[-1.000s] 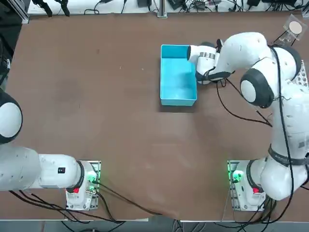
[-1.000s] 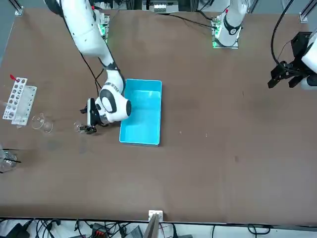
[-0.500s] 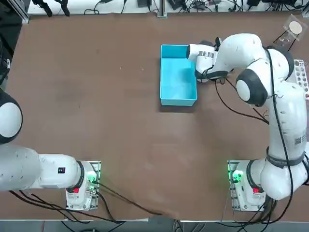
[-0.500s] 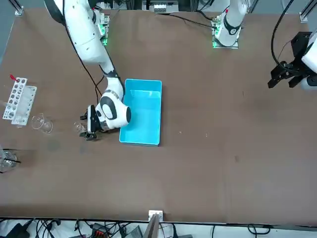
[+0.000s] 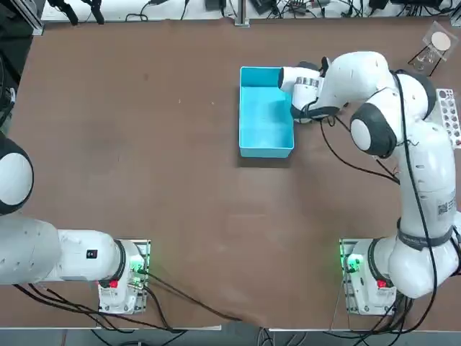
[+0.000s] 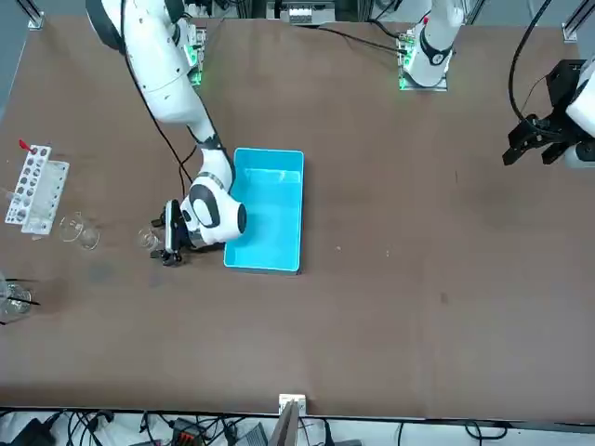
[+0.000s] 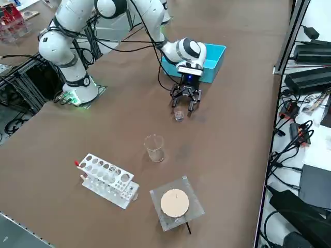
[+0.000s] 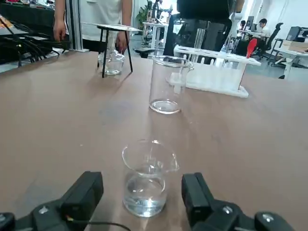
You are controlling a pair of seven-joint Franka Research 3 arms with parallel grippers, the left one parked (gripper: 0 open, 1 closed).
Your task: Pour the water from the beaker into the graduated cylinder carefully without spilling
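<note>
One camera hangs overhead and looks straight down on my table (image 5: pixel 144 144), my bases along the lower edge of its frame. Another faces me from across the table, so my working arm sits at its left. A third stands raised off my right side, looking down diagonally. The last rides my wrist, low and close to the tabletop, facing out between the fingers of my claw (image 8: pixel 142 195). The blue bin (image 5: pixel 265 115) shows in the overhead, front and side views.
</note>
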